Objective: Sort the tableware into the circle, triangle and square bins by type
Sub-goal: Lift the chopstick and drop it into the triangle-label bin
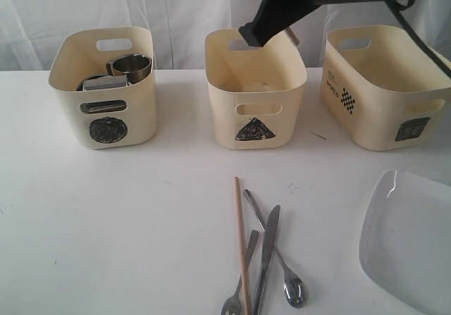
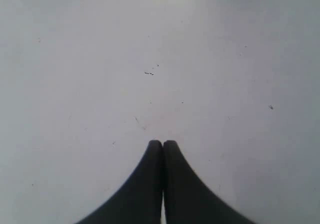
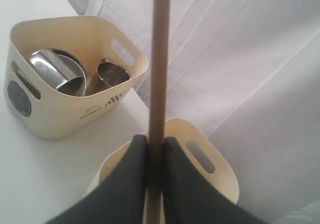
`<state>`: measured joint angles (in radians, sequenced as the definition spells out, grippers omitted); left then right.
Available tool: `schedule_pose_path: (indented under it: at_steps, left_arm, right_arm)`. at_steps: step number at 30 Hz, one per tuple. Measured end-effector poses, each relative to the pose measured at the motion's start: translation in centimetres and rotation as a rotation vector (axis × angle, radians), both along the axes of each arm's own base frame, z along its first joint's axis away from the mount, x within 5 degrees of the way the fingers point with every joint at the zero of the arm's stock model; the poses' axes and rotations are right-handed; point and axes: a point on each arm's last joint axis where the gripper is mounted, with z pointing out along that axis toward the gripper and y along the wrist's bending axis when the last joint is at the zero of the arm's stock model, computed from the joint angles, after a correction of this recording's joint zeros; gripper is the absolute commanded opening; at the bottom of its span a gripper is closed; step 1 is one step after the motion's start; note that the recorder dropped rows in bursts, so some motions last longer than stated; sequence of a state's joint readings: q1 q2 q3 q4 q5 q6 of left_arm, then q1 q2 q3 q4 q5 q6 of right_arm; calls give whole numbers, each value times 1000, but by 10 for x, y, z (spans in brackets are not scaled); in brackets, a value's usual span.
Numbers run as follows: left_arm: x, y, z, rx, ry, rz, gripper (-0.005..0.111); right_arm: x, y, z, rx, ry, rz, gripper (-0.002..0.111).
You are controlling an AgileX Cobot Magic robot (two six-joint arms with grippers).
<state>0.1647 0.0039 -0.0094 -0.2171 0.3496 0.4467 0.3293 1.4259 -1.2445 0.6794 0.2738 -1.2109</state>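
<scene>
Right jaws pinch a chopstick [image 3: 160,58] above the triangle bin [image 1: 225,114]; left jaws are closed on nothing.

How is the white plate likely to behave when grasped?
The plate looks glossy, so probably slippery. It lies flat on the table, so its rim is likely hard to pinch. It seems ceramic: probably heavy and fragile.

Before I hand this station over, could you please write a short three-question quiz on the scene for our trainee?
1. True or false: the right fingers grip a chopstick above the triangle bin.
2. Which bin holds the steel mug: A circle, B triangle, C square?
3. Plate aside, how many utensils lie loose on the table?
Key: 1 true. 2 A, the circle bin. 3 four: loose chopstick, fork, knife, spoon.
</scene>
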Motion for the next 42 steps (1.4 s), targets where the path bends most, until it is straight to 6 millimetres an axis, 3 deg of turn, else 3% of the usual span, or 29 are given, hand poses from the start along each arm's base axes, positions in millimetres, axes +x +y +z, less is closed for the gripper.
schedule_pose_path:
  at_steps: [4, 8, 13, 19, 21, 24, 28, 37, 42]
  left_arm:
    - [0, 0, 0, 0, 0, 0, 0]
    - [0, 0, 0, 0, 0, 0, 0]
    - [0, 0, 0, 0, 0, 0, 0]
    - [0, 0, 0, 0, 0, 0, 0]
    - [0, 0, 0, 0, 0, 0, 0]
    - [0, 0, 0, 0, 0, 0, 0]
    - [0, 0, 0, 0, 0, 0, 0]
    - [0, 0, 0, 0, 0, 0, 0]
    - [0, 0, 0, 0, 0, 0, 0]
  right_arm:
    - [6, -3, 4, 73, -38, -69, 0]
    - [26, -9, -1, 208, -96, -233, 0]
    - [58, -13, -32, 360, -90, -414, 0]
    - [89, -3, -75, 390, 4, -449, 0]
    - [97, 0, -76, 384, -4, -443, 8]
    - [109, 4, -76, 387, -25, -441, 31]
    - [127, 10, -90, 379, -11, -443, 33]
    - [124, 14, -92, 371, 50, -406, 33]
    - [96, 21, -59, 371, 180, -261, 33]
